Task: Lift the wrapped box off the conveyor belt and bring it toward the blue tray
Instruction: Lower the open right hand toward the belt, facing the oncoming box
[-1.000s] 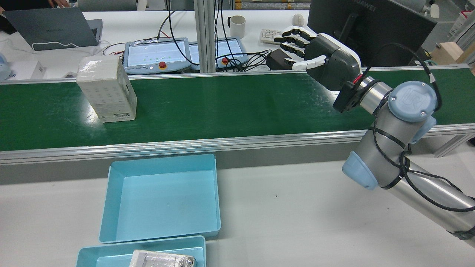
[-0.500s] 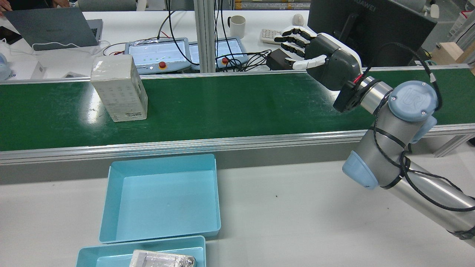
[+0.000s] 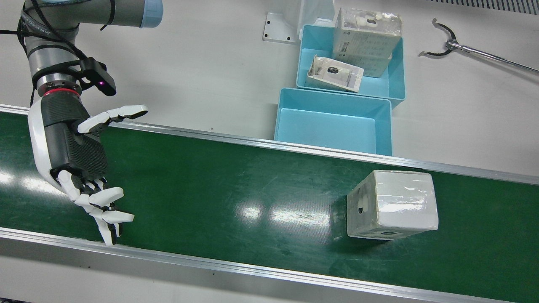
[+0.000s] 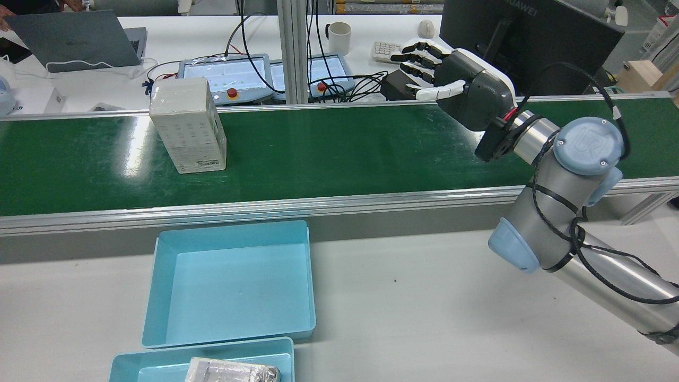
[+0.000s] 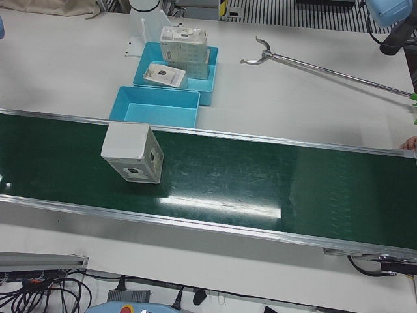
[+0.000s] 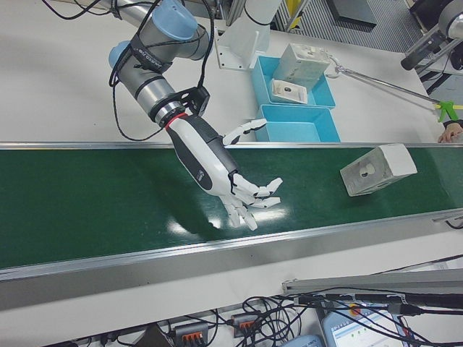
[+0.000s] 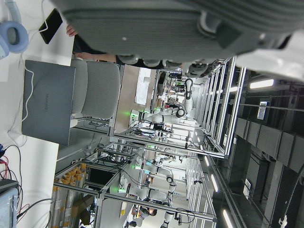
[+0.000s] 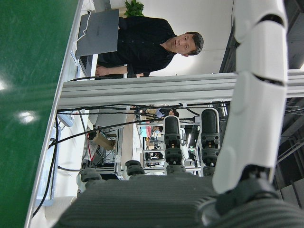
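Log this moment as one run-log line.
phase: waiting for pickup | wrapped box: upright on conveyor belt, untouched | right hand: open above belt, apart from box | blue tray: empty | left hand: hold unclear

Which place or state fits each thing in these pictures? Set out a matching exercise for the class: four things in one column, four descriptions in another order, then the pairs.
Things:
1. wrapped box
2. right hand
3. near blue tray
4. far blue tray

Descriptions:
A. holds packages
B. stands alone on the green conveyor belt
C. holds nothing
D. open above the belt, fingers spread

Pairs: 1-B, 2-D, 3-C, 4-A
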